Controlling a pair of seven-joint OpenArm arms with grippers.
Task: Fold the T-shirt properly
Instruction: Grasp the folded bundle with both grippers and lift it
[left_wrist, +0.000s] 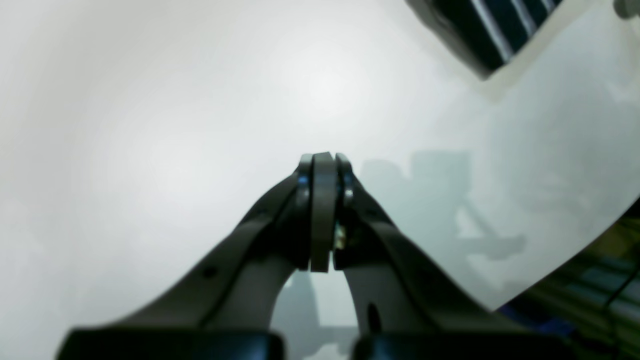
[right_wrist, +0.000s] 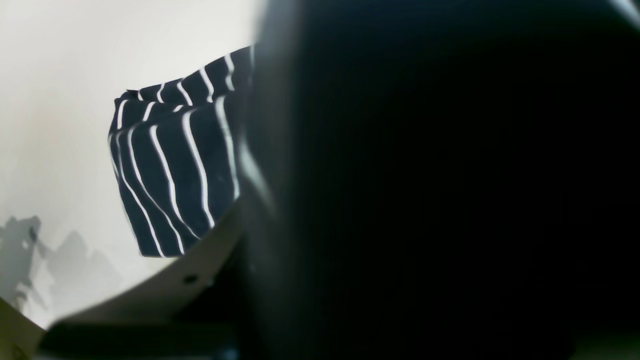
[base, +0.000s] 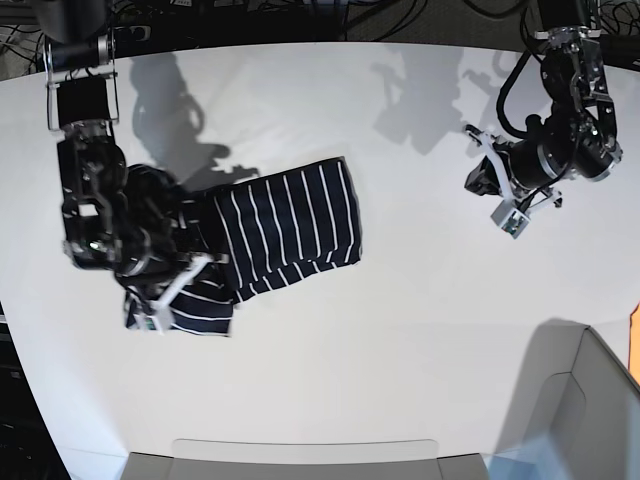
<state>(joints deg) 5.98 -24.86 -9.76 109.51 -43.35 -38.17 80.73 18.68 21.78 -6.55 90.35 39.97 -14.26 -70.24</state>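
The T-shirt (base: 285, 228) lies on the white table (base: 400, 340), toward the right arm's side, partly folded into a striped slab with one end bunched under that arm. The right gripper (base: 185, 272) sits low on the cloth, jaws nearly together; it seems to pinch a fold, though its own camera is mostly blocked. The left gripper (left_wrist: 322, 162) hangs fully closed and empty, well apart. The fabric looks light, limp and prone to slumping, so hems and corners are the places to grip.
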